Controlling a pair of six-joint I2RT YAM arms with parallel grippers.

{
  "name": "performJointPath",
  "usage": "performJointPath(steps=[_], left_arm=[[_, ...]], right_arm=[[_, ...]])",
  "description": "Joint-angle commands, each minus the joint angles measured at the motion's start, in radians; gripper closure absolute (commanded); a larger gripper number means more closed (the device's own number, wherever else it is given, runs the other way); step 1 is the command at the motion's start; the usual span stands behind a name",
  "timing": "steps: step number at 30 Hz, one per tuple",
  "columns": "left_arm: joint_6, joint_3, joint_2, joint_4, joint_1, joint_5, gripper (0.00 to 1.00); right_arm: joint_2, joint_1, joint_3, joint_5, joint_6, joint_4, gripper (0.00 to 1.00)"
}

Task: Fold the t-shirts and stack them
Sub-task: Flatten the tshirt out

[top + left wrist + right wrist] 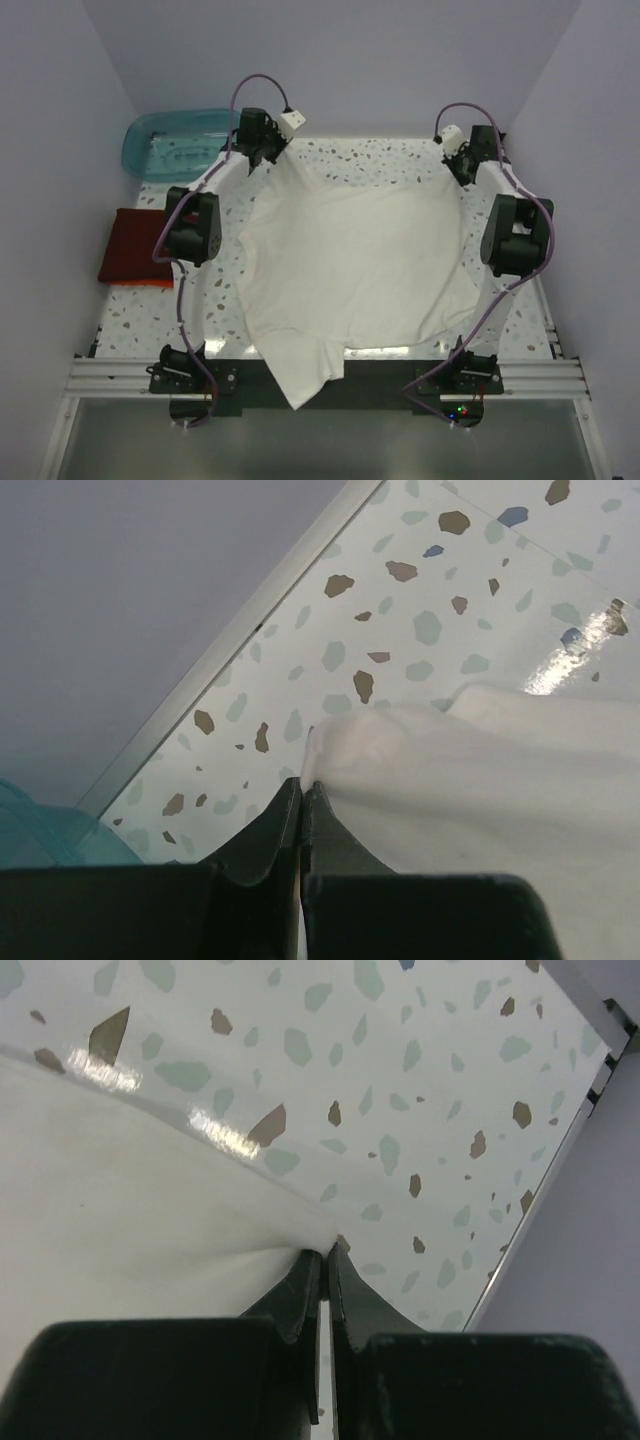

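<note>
The left hand (303,786) is closed, its two dark fingers pressed together on a bunched corner of the cream-white t-shirt (350,260). In the left wrist view the cloth puffs up just past the fingertips and spreads away to the right. The right hand (327,1252) is closed in the same way, pinching a thin point of the same shirt, and the fabric fans out from the fingertips toward the left.

Seen from above, the two hands sit at the far left and far right of the bench (375,158), each holding one far corner. The shirt is stretched between them and covers most of the middle of the speckled surface. Its far edge sags in a shallow curve between the two grips. Its near part runs over the near edge of the bench, and one flap hangs down between the arm bases.

Well left of the white shirt, at the left edge of the bench, lies the dark red t-shirt (135,245), folded into a rectangle. The orange t-shirt (140,284) shows only as a thin strip along its near side. Beyond them, in the far left corner, stands a translucent teal tub (175,140), just beside the left hand.
</note>
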Motion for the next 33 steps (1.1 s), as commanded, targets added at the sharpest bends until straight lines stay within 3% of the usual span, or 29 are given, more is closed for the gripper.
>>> performJointPath(steps=[1, 6, 9, 10, 12, 14, 17, 24, 28, 33], left_arm=[[0.016, -0.006, -0.003, 0.144, 0.002, -0.077, 1.0], [0.011, 0.069, 0.047, 0.173, 0.001, -0.079, 1.0], [-0.027, 0.188, 0.093, 0.131, 0.001, -0.072, 0.72], [-0.042, 0.209, 0.08, 0.117, 0.001, -0.069, 0.52], [-0.071, 0.212, 0.039, 0.078, 0.001, -0.025, 0.41], [-0.084, 0.178, -0.061, 0.025, 0.001, 0.03, 0.32], [-0.119, 0.099, -0.195, -0.109, 0.001, 0.076, 0.27], [-0.136, -0.191, -0.399, -0.388, 0.001, 0.104, 0.34], [-0.156, -0.323, -0.442, -0.434, 0.002, 0.089, 0.36], [-0.185, -0.422, -0.436, -0.42, 0.002, 0.076, 0.37]], right_arm=[[0.066, 0.035, 0.119, 0.075, 0.017, 0.018, 1.0], [0.159, 0.058, 0.26, 0.179, 0.064, -0.073, 0.98], [0.203, 0.054, 0.42, 0.208, 0.124, -0.248, 0.74], [0.198, 0.045, 0.473, 0.19, 0.137, -0.294, 0.51], [0.149, 0.008, 0.501, 0.115, 0.17, -0.421, 0.31], [0.085, -0.026, 0.502, 0.101, 0.181, -0.503, 0.25], [0.019, -0.059, 0.445, 0.037, 0.164, -0.67, 0.25], [-0.139, -0.075, 0.135, 0.0, 0.103, -0.917, 0.48], [-0.22, -0.075, -0.098, 0.03, 0.107, -0.863, 0.56], [-0.213, -0.073, -0.21, 0.035, 0.152, -0.804, 0.64]])
